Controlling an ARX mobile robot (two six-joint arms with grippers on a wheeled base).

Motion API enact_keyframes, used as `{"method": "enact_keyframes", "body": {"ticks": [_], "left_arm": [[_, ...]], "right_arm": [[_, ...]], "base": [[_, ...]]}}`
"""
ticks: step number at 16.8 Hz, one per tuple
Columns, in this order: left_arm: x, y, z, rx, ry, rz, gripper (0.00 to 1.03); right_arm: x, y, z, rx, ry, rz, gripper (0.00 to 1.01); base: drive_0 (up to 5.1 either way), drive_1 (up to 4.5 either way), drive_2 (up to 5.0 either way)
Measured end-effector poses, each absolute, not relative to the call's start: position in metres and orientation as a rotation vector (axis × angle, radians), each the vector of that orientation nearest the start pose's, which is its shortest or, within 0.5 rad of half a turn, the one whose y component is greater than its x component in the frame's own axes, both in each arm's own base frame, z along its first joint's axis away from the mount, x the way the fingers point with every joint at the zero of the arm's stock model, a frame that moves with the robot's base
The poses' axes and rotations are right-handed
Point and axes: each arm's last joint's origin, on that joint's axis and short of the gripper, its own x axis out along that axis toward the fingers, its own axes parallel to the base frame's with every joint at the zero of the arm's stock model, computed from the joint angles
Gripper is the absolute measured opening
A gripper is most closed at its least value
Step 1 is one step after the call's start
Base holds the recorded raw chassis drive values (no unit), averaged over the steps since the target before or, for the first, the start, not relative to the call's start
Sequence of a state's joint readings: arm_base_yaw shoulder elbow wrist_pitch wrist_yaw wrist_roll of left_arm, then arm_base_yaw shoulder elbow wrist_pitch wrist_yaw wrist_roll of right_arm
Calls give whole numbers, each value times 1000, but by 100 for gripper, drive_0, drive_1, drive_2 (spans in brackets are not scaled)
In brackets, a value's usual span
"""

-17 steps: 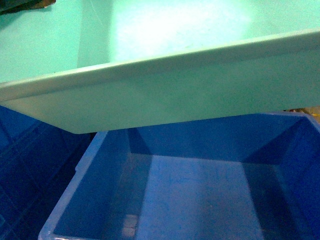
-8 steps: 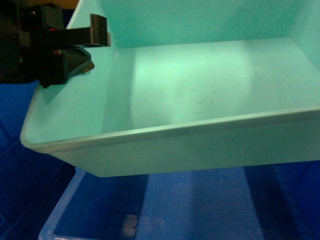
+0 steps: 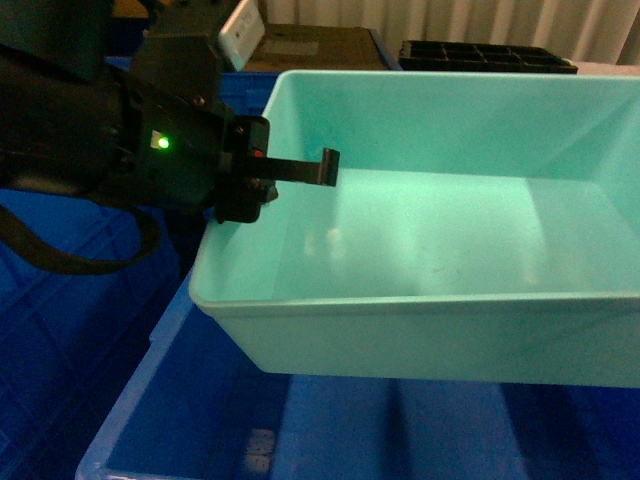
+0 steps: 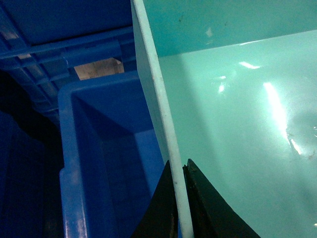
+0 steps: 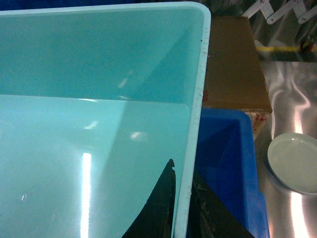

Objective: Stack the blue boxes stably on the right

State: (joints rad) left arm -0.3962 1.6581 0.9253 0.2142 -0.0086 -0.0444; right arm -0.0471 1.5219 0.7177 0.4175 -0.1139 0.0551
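Gripping turquoise tub (image 3: 420, 345) walls: left fingers (image 4: 174, 198), right fingers (image 5: 171, 198) | over blue crate (image 3: 150, 400)

Pale curtain (image 3: 480, 20) behind; shiny, perhaps steel, floor (image 5: 292, 99).

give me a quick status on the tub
Left gripper and right gripper each shut on a side wall of turquoise tub. Tub held above royal-blue crate, not seated. Nothing in the way.

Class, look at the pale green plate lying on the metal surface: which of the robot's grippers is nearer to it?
Right. The right gripper clamps the turquoise tub's wall on the plate's side; the left gripper clamps the opposite wall.
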Motion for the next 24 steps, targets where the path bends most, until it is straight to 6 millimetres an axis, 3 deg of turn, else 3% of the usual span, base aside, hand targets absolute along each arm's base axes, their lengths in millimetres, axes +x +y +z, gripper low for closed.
{"method": "enact_keyframes", "body": {"ticks": [5, 7, 11, 14, 21, 24], "left_arm": [[360, -140, 163, 83, 597, -304, 3], [365, -139, 150, 90, 625, -287, 3], [359, -136, 134, 89, 669, -278, 3], [345, -136, 101, 98, 778, -284, 3], [341, -140, 93, 96, 781, -274, 3], [338, -144, 81, 97, 804, -269, 3]], "right_arm": [[365, -13, 167, 61, 480, 87, 7], [377, -13, 156, 62, 530, 98, 7], [362, -12, 135, 68, 590, 97, 7], [339, -7, 109, 63, 694, 80, 7], [337, -5, 107, 44, 685, 79, 7], [333, -5, 101, 25, 701, 78, 7]], "base": [[0, 0, 0], [0, 0, 0], [0, 0, 0], [0, 0, 0], [0, 0, 0], [0, 0, 0]]}}
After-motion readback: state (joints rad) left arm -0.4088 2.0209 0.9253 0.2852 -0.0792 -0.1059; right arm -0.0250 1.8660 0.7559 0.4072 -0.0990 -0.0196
